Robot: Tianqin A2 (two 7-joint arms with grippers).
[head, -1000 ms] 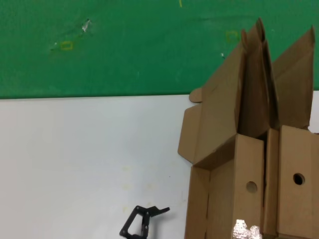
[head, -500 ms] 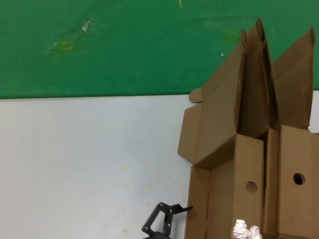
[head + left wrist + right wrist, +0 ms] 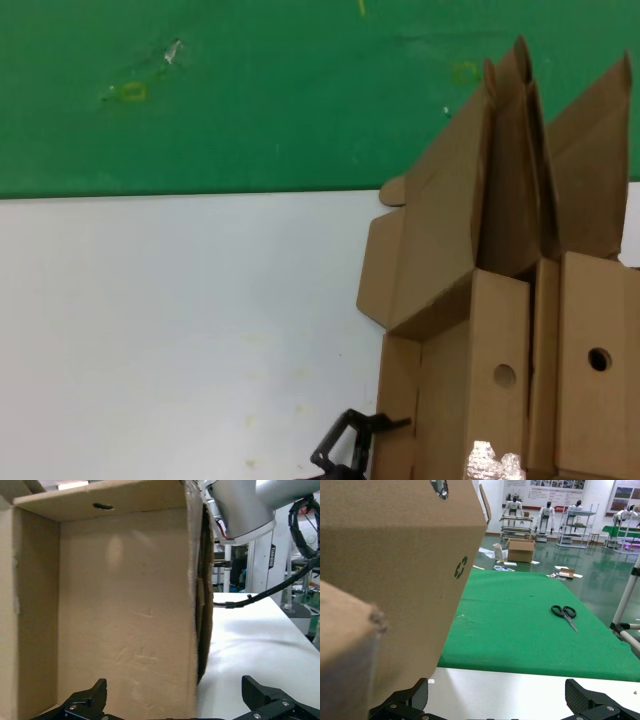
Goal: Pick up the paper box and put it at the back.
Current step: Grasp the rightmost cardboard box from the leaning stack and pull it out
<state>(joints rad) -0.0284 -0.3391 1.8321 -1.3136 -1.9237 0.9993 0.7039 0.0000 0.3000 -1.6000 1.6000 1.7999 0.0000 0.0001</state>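
On the white tabletop (image 3: 150,330), two paper boxes (image 3: 470,390) (image 3: 595,370); left gripper (image 3: 182,700) fingers wide open, empty.

brown rectangular corrugated-cardboard paper box (image 3: 470,380): matt, slightly rough
flat bright green mat (image 3: 250,100): matt, scuffed
white table (image 3: 180,320): smooth, dull

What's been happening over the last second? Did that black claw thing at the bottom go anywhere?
Yes. The left gripper slid across the white table toward the robot's right and now sits at the near left wall of the paper box, open, with that wall between its fingers in the left wrist view. It has not closed on anything yet. The cardboard boxes and the green mat stayed where they were.
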